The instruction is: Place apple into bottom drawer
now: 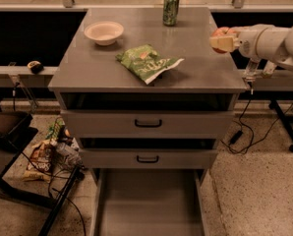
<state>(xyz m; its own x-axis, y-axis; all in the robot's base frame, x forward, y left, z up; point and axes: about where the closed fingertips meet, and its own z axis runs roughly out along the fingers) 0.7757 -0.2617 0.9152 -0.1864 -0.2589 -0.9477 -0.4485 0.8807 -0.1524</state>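
My gripper (221,39) hangs over the right edge of the grey cabinet top (195,58), at the end of the white arm that comes in from the right. It is shut on the apple (219,32), whose red-orange skin shows between and above the pale fingers (223,44). The bottom drawer (147,205) is pulled out at the foot of the cabinet, a wide shallow grey tray with nothing in it. It lies well below and to the left of the gripper.
On the top stand a green can (171,9), a pale bowl (103,32) and a green chip bag (147,63). The two upper drawers (147,124) with black handles are closed. Clutter and cables (48,156) lie on the floor to the left, and a cable (242,132) to the right.
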